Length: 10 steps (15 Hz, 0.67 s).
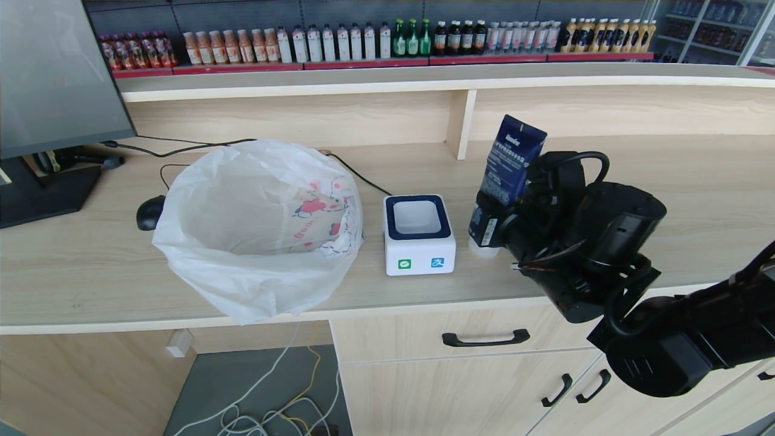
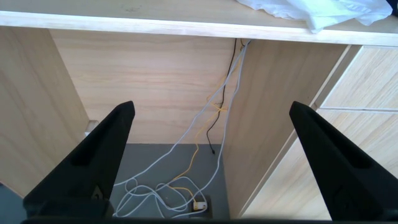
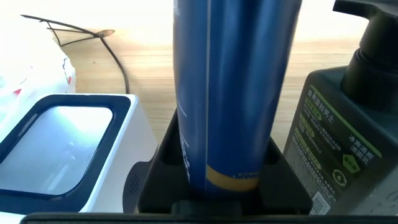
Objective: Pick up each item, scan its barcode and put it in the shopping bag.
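The right gripper (image 1: pixel 505 209), the nearest item in the head view, was found with its fingers closed on the lower part of a blue pack (image 1: pixel 507 160). The pack was held roughly upright, and most of its length stood clear beyond the fingertips. The position of its barcode could not be made out.

A dark pump bottle (image 3: pixel 342 130) was noted just beside the held pack, close to one finger. The scanner (image 1: pixel 419 233) was recorded near the fingers on the counter (image 1: pixel 91 266), on the side toward the bag, with its glass window facing upward. Beyond the scanner, well apart from the fingers, the shopping bag (image 1: pixel 260 224) stood open, and a pink cartoon print was seen on it.

The left gripper (image 2: pixel 211 109) was observed below the counter edge. Its fingers were spread wide with nothing between them, and loose cables (image 2: pixel 186 180) lay beyond the fingertips.

The step in hand was judged to be the scan. It is recommended that:
- the pack be carried over the window and turned so that its barcode face is presented to the glass;
- it be held there steadily;
- the grip be kept firm, as the pack appeared soft and liable to bend;
- the pump bottle be given clearance, since a sideways swing could topple it.
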{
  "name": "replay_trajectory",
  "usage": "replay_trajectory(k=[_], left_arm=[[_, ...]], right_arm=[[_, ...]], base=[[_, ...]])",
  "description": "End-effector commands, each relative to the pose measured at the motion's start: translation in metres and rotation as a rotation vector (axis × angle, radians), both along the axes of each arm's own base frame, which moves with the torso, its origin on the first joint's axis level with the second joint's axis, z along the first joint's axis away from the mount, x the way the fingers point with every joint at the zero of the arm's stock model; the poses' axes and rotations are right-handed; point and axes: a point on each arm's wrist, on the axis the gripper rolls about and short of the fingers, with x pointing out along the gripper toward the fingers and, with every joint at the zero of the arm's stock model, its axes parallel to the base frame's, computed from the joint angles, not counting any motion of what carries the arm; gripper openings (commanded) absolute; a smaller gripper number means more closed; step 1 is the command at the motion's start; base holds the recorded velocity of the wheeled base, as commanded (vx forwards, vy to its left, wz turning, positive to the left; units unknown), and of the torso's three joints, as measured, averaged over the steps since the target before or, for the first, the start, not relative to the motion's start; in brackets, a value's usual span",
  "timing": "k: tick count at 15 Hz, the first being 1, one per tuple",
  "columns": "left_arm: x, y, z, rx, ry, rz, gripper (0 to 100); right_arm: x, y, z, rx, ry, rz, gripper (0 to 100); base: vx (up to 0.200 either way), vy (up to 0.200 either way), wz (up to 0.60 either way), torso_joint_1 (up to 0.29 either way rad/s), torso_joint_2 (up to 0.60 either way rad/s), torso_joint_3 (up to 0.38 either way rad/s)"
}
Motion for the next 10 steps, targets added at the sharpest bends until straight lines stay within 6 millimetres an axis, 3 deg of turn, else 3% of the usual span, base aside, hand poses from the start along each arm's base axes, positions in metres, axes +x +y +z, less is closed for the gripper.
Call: replay_trajectory(k=[1, 6, 10], left_arm=[[0.0, 0.0, 0.0, -0.001, 0.0, -0.001, 100], [0.0, 0.0, 0.0, -0.001, 0.0, -0.001, 100], [0.0, 0.0, 0.0, 0.001, 0.0, -0.001, 100]], right_arm=[[-0.001, -0.001, 0.003, 0.004, -0.006, 0.0, 0], [-0.006, -0.003, 0.006, 0.009, -0.014, 0.006, 0], [-0.025, -0.012, 0.014, 0.005, -0.026, 0.043, 0]], base=[[0.0, 0.0, 0.0, 0.0, 0.0, 0.0], [0.0, 0.0, 0.0, 0.0, 0.0, 0.0], [0.0, 0.0, 0.0, 0.0, 0.0, 0.0]])
